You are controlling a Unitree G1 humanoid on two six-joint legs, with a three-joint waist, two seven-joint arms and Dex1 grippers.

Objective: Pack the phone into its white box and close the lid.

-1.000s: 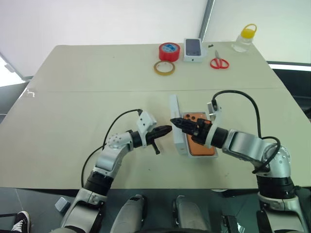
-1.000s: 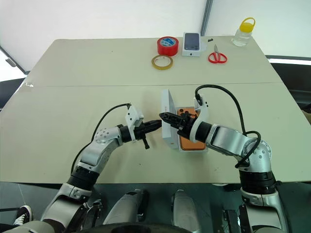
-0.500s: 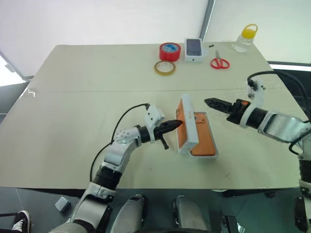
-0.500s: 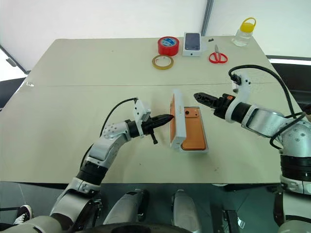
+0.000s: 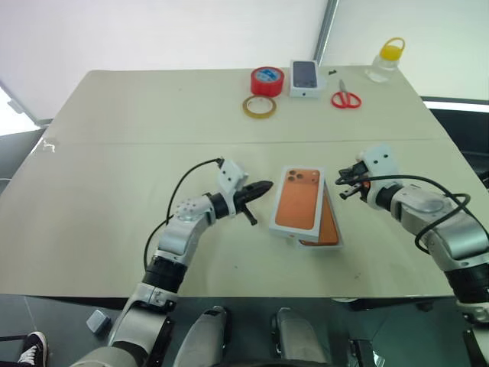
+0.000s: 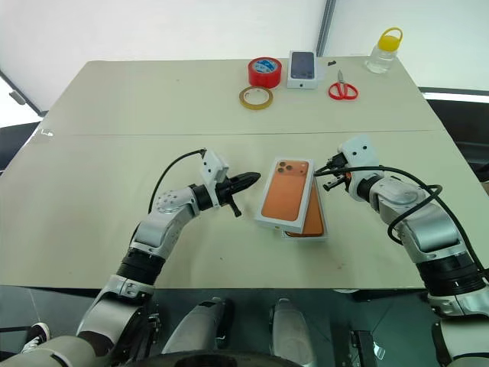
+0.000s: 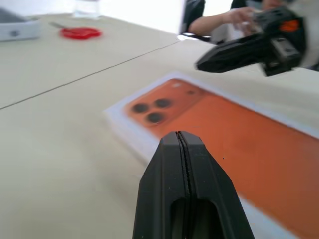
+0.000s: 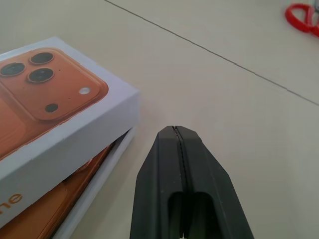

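Left eye view: both closed hands flank the lid [image 5: 298,199].

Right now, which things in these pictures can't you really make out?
- The phone: mostly hidden under the skewed lid in the eye views.
- The white box: just a rim, right wrist view.
- Print on the small carton: too small.
- A person's hand: blurred, left wrist view.
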